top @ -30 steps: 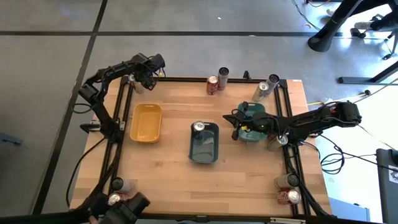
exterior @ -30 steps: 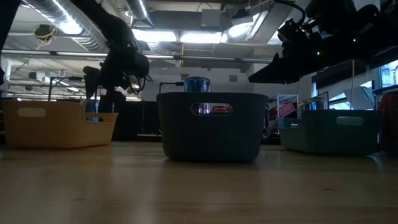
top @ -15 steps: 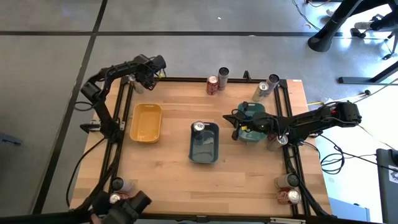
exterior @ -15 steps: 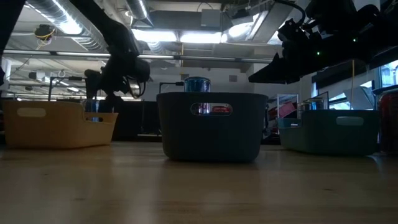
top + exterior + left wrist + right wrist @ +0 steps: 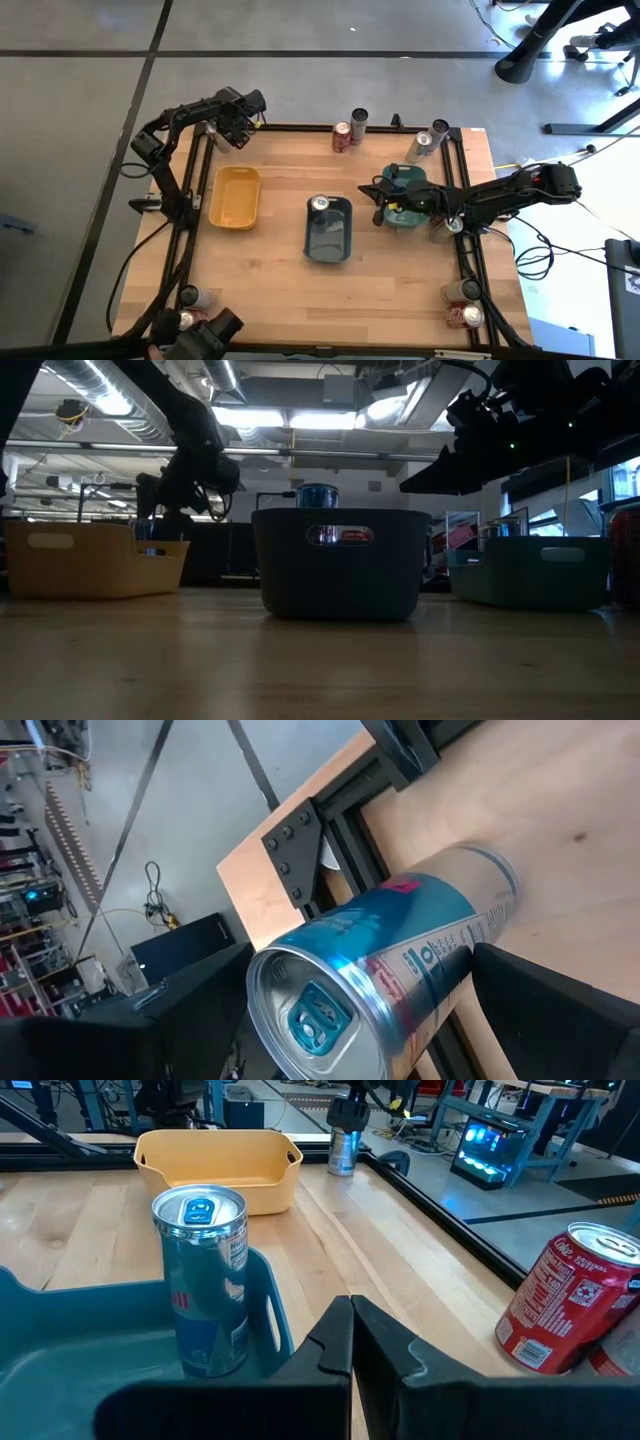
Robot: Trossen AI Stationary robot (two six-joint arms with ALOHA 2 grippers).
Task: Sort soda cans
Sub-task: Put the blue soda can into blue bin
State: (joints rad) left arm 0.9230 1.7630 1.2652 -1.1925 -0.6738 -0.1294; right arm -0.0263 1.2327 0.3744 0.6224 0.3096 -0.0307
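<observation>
The wooden counter [image 5: 270,270] carries three trays in a loose row across its middle, presumably one per kind of can: a yellow tray [image 5: 235,196] toward the left, still empty, a grey-blue tray [image 5: 329,232] in the centre, and a teal tray [image 5: 404,197] toward the right, mostly hidden under the right arm. The unsorted soda cans stand out at the counter's edges and corners, which keeps the middle free for sorting: a red can [image 5: 342,136] and a dark can [image 5: 359,121] at the far edge, two more near the far right corner, and small clusters at both near corners. One blue-and-silver can [image 5: 320,205] already stands upright in the far end of the grey-blue tray. The left gripper [image 5: 224,131] reaches to the far left corner, its fingers spread wide on either side of another blue-and-silver can [image 5: 400,945] standing at the counter's edge, apparently lined up for a grasp but not yet closed. The right gripper [image 5: 382,194] waits above the teal tray with its fingers pressed together and holding nothing.
</observation>
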